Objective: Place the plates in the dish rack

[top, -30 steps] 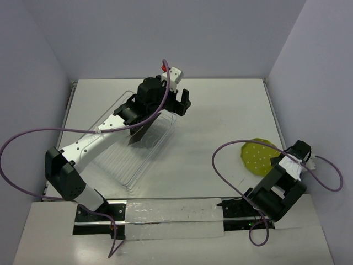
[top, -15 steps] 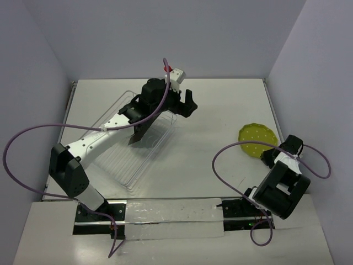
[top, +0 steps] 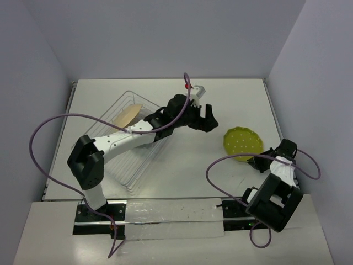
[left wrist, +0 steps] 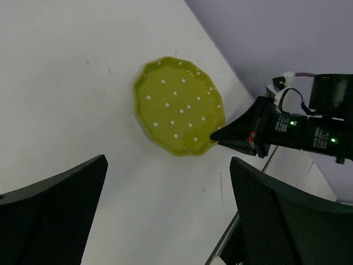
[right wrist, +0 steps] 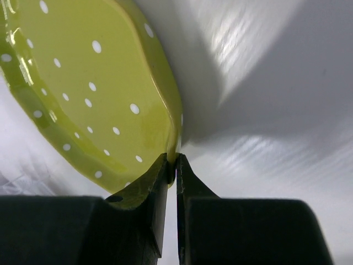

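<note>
Top view: the dotted plate [top: 242,142] is sitting on the worktop [top: 220,182] at right, well apart from the rack [top: 131,172] (a cream plate [top: 128,116] is already standing inside).

Left wrist view: the left tool [left wrist: 168,163] is gaping wide over the plate and holding nothing, probably waiting for a handover.

Right wrist view: the right tool [right wrist: 175,165] is pinching the plate's thin rim, jaws pressed nearly together.

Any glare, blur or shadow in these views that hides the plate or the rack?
Top external: even light, sharp, but the pale see-through wire dish rack barely stands out from the white table. Left wrist: the yellow-green dotted round plate is crisp, no glare. Right wrist: bright streaks and grey shadow on the table beside the plate; the right claw, shut on its rim, is sharp.
</note>
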Robot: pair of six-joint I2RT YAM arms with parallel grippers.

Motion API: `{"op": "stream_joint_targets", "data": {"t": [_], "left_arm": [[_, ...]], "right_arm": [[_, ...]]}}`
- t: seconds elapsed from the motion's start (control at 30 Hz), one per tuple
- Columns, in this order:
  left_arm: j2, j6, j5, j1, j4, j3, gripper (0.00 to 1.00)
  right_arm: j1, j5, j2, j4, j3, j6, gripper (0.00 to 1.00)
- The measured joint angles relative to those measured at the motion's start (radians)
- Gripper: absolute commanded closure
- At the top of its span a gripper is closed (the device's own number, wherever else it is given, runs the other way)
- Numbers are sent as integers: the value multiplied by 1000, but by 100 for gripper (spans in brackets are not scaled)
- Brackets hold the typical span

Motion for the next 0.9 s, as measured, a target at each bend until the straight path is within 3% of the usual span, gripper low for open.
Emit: {"op": "stream_joint_targets", "data": {"t": [0.43,0.9], "left_arm": [[145,-340,-64,-30,80,-82,1],[339,-529,107,-32,234,-116,1]], "right_arm": [[44,-116,-71,-70,-30,77,100],[101,-198,-118,-69,-86,150,100]]}}
